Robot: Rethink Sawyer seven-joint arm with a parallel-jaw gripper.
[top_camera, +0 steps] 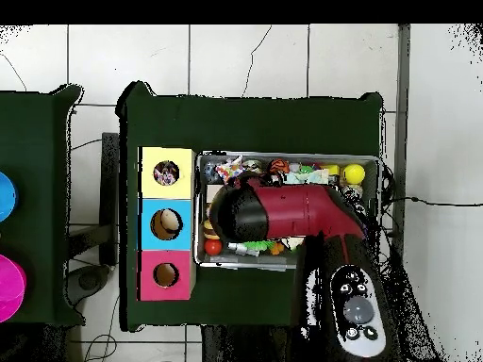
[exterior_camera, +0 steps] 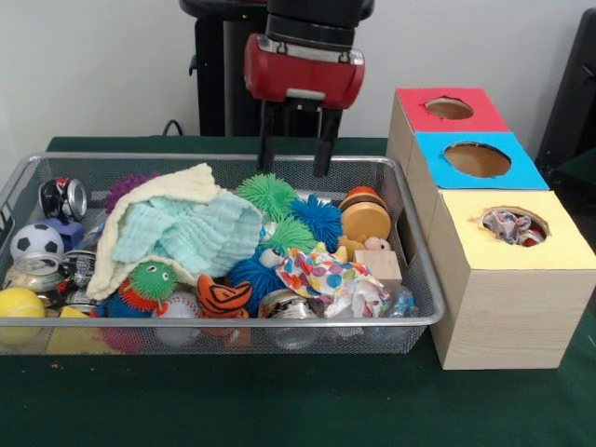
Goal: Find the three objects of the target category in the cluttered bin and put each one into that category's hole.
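Front view: gripper (exterior_camera: 298, 144) apparently open above bin (exterior_camera: 410, 321)

A dark green table (exterior_camera: 279, 410) stands before a plain pale wall (exterior_camera: 93, 65), on a white-tiled floor (top_camera: 245, 61).

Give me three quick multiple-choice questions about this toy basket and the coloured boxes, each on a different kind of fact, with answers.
1. Where does the polka-dot cloth lie in the wire basket?
A. near the yellow-topped box
B. under the soccer ball
C. outside the basket

2. How many holed boxes stand beside the basket?
A. two
B. three
C. five

3. How is the gripper?
A. open, empty, above the basket
B. shut on a cloth
C. inside a hole

Answers:
1 A: it lies at the basket's end nearest the yellow-topped box.
2 B: red, blue and yellow tops.
3 A: its fingers hang apart, holding nothing.
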